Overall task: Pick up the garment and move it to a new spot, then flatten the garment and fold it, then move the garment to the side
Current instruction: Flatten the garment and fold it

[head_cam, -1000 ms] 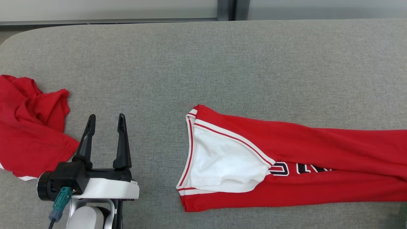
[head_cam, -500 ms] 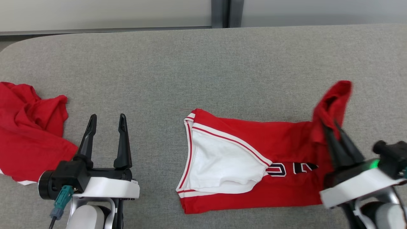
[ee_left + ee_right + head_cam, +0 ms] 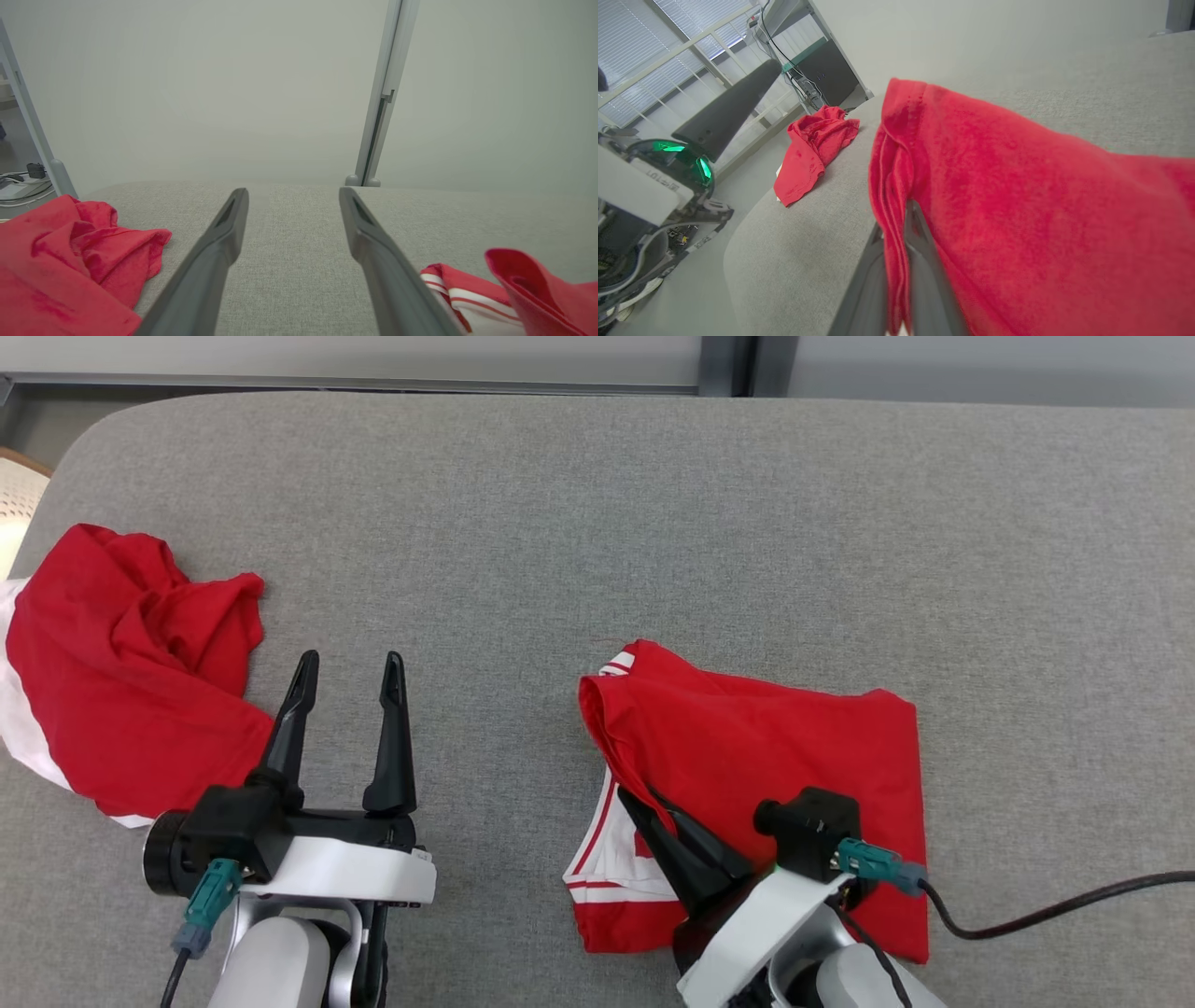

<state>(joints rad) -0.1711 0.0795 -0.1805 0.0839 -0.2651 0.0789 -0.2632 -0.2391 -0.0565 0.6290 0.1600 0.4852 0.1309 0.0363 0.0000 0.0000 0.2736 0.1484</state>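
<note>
Far left: crumpled red cloth (image 3: 131,700) heaped on grey table (image 3: 560,523), not my target. Beside it, left gripper (image 3: 350,663) hovers, fingers spread wide, nothing between. Centre-right: jersey (image 3: 794,747) lies doubled over itself, red, white striped trim peeking at near-left corner. I have right gripper (image 3: 639,798) pinched tight on its folded red edge. I judge fabric light, limp, slightly slick; grip hem or trim, both layers.
</note>
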